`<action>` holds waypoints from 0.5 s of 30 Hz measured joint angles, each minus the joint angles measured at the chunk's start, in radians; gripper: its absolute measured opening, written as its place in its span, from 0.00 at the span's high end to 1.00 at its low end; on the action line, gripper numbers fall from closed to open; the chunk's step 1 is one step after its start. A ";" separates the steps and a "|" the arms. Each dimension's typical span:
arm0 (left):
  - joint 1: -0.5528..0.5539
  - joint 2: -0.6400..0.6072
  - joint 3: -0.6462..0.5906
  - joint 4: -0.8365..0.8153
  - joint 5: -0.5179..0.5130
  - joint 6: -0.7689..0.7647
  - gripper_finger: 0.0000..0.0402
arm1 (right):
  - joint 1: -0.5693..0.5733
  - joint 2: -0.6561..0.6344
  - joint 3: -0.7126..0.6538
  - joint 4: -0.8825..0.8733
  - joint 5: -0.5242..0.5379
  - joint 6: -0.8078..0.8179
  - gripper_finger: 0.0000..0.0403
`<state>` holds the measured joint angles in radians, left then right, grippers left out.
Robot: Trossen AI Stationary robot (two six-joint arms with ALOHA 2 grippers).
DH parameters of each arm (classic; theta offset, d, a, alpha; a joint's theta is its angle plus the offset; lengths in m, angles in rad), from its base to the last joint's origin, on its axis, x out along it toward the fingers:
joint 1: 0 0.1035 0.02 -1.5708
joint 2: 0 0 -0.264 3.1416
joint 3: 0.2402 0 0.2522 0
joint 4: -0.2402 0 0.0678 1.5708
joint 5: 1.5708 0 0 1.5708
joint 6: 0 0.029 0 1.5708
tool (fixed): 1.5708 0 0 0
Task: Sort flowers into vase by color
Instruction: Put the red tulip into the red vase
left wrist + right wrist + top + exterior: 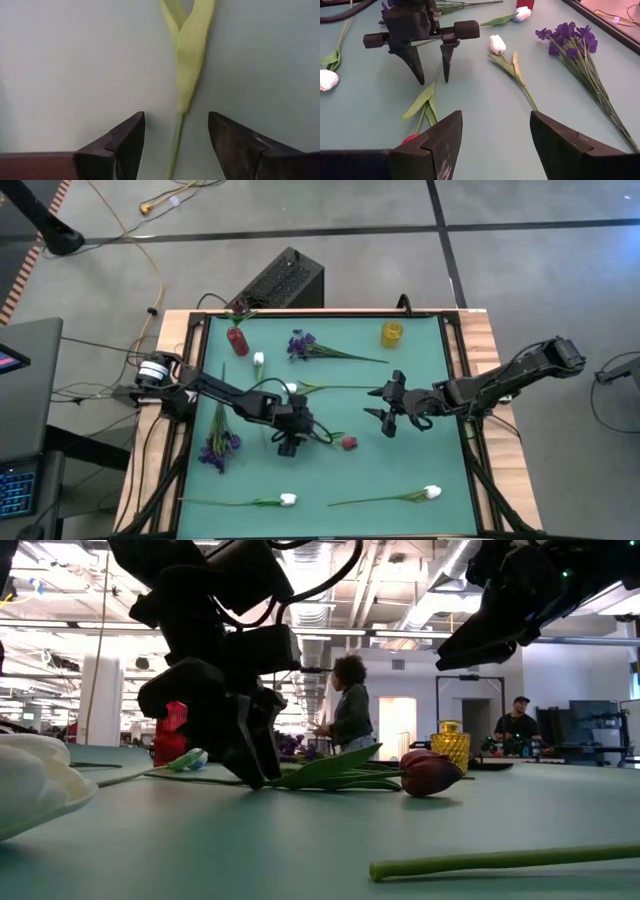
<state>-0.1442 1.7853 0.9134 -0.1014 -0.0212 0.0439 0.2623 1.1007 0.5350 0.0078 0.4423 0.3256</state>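
Note:
A red-pink tulip (349, 443) lies flat at the mat's middle, its bloom (430, 772) pointing right and its stem (175, 145) running left under my left gripper (288, 442). That gripper (431, 75) points down, open, with one finger on each side of the stem just behind the leaves (192, 45). There is a gap on both sides and the tips are near the mat. My right gripper (380, 404) hangs open above the mat, to the right of the tulip, holding nothing. White tulips (290, 388) and purple bunches (218, 442) lie scattered on the mat.
A red vase (237, 340) stands at the far left with a flower in it, and a yellow vase (391, 333) at the far right. Another purple bunch (300, 345) lies at the far middle. Two white tulips (288, 500) (432, 493) lie near the front edge. People stand in the room behind.

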 joint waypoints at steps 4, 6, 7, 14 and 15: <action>0.002 0.000 0.000 0.013 0.019 -0.002 0.56 | 0.000 0.000 0.000 0.000 0.000 0.017 0.35; 0.006 0.000 0.000 0.002 0.025 -0.015 0.60 | 0.000 0.000 0.000 0.000 0.000 0.019 0.35; 0.010 0.000 0.000 0.001 0.026 -0.024 0.62 | 0.000 0.000 0.000 0.000 0.000 0.025 0.35; 0.021 0.046 0.003 0.028 0.057 -0.037 0.70 | 0.000 0.000 0.000 0.000 0.000 0.044 0.35; 0.022 0.057 0.005 0.031 0.066 -0.029 0.70 | 0.000 0.000 0.000 0.000 0.000 0.044 0.35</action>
<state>-0.1219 1.8419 0.9180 -0.0708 0.0444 0.0151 0.2623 1.1007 0.5350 0.0080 0.4423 0.3694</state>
